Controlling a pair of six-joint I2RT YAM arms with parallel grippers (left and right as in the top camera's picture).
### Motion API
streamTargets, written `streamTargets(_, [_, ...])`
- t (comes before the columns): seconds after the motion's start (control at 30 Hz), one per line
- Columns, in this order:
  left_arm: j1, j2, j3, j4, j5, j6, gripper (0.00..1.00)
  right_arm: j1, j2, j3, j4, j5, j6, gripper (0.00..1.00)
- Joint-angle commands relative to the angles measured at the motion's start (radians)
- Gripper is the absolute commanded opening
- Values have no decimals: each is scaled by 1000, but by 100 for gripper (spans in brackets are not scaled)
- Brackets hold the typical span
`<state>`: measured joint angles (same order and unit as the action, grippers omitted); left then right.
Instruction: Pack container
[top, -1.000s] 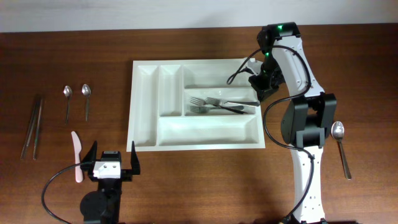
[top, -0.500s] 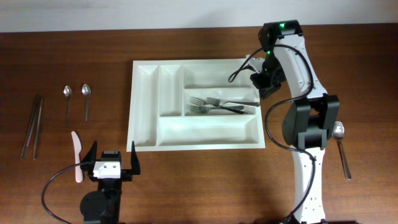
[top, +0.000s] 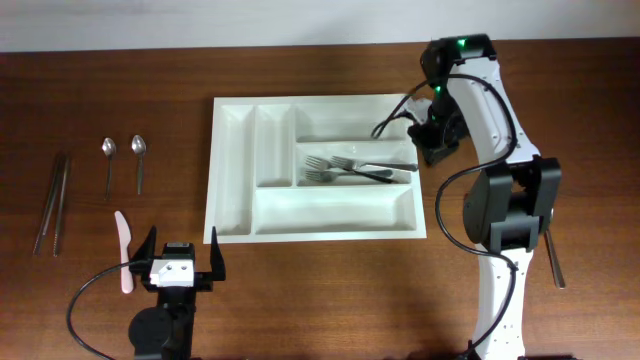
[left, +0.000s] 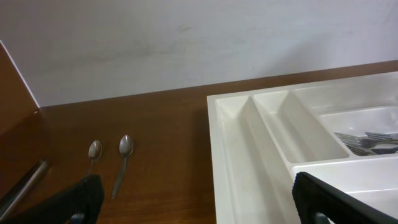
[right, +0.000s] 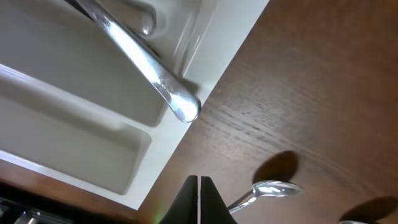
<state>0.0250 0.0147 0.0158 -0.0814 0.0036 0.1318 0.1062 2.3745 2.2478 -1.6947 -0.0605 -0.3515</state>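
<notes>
The container is a large white tray in the middle of the table. Several forks lie in its middle long compartment. My right gripper hangs just past the tray's right edge, shut and holding nothing. In the right wrist view its tips meet above bare wood, beside the container's rim. A fork handle ends on that rim. My left gripper is held up at the front left, open and empty. Its fingers frame the container's left end.
Two small spoons lie left of the tray, chopsticks farther left, and a pink knife beside my left gripper. A larger spoon lies at the right, partly under my right arm, also in the right wrist view.
My right arm has swung a little to the right, away from the tray's edge, and now covers the bowl of the right-hand spoon. The left arm has not moved.
</notes>
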Motion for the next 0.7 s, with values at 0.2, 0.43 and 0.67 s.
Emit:
streamTargets(0.2, [4, -8, -6, -1, -3, 13, 99, 5, -10, -33, -5, -29, 2, 4])
streamTargets(0.43, [4, -8, -6, -1, -3, 13, 99, 5, -10, -34, -4, -52, -32, 4])
streamTargets(0.67, [4, -8, -6, -1, -3, 13, 99, 3, -10, -35, 23, -66, -35, 4])
